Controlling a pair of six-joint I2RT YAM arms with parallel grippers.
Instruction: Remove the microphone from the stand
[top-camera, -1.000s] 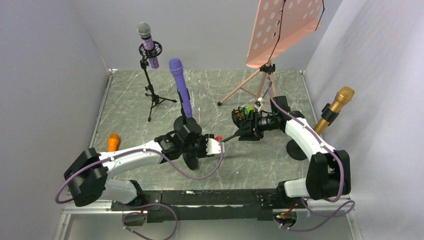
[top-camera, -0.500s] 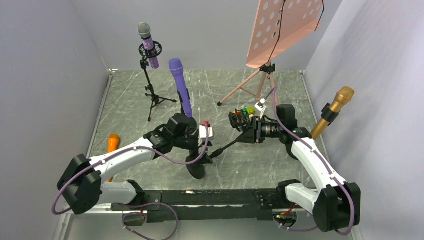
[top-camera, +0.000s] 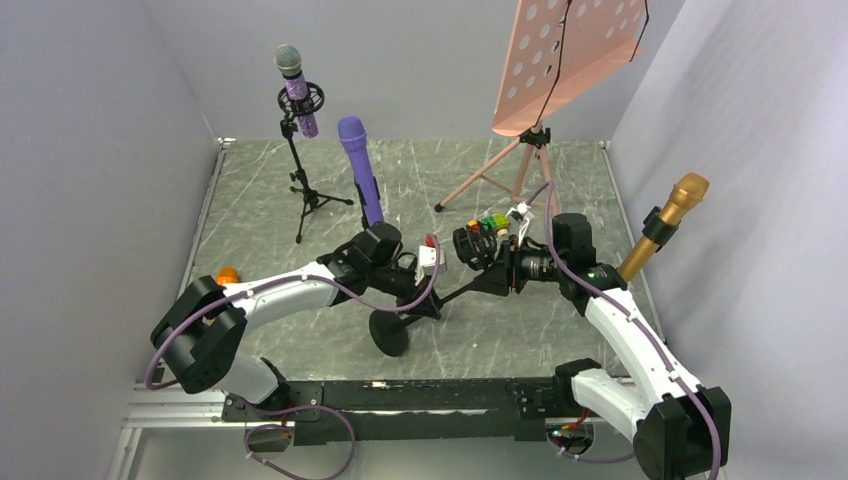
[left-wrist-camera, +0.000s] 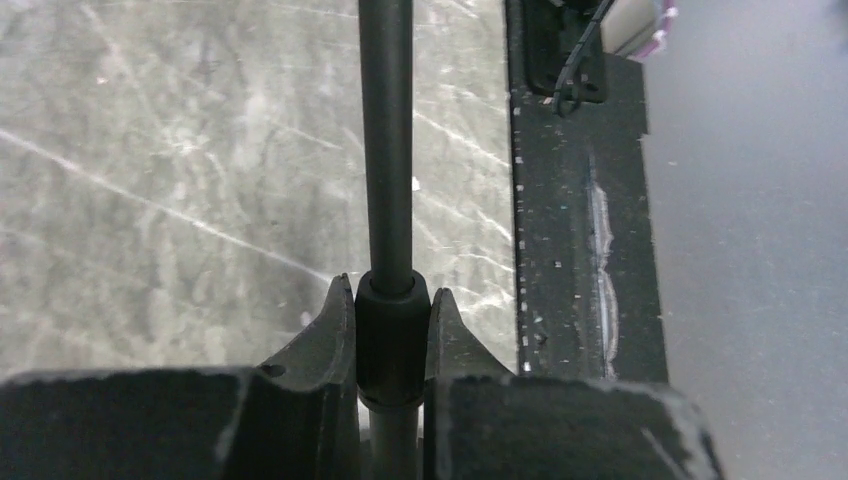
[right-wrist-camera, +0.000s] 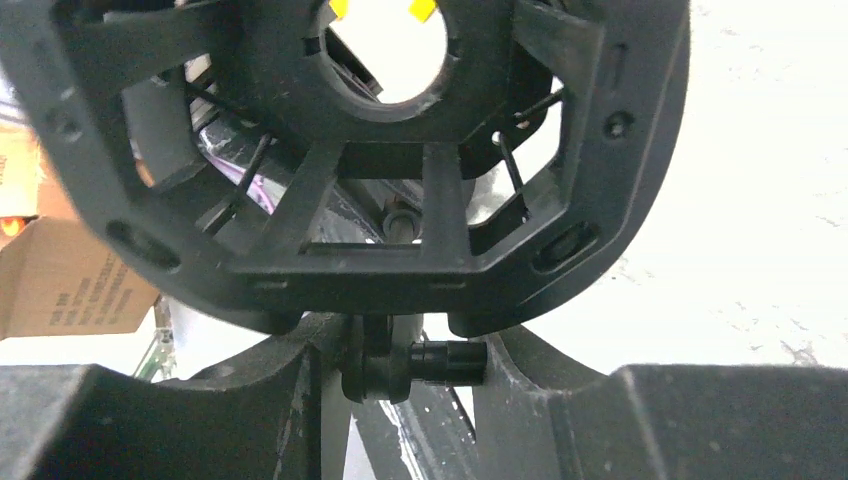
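Above and right of the round base (top-camera: 388, 332): the stand pole (left-wrist-camera: 386, 150) leans steeply right, up to a black shock mount (right-wrist-camera: 380, 275). The base is tipped up on its edge, not flat on the table (top-camera: 520, 330).

Left gripper (left-wrist-camera: 392, 302), just right of the base: fingers narrow, clamped on the pole's thicker collar. Right gripper (right-wrist-camera: 412, 345), further up-right of the base: fingers pinch the small knob joint under the mount.

The mount's ring looks empty, with daylight through it, so this stand seems to carry no microphone.
- Purple microphone (top-camera: 360, 180): upright behind the base, foot hidden by the left arm.
- Orange microphone (top-camera: 227, 275): flat on the table, well left of the base.
- Gold microphone (top-camera: 668, 212): far right of the base.
- Grey-headed microphone (top-camera: 296, 90): on a tripod far behind the base.

Which one the task means, I cannot tell.

Step in hand, my guess: turning the pole's collar in short, repeated grips.
- Keep the collar grip firm during each turn.
- Move both arms together.
- Don't lever on the knob.
- Watch the purple microphone close behind.

Writing: none legible. The cardboard box (right-wrist-camera: 60, 290) is too blurred to read.
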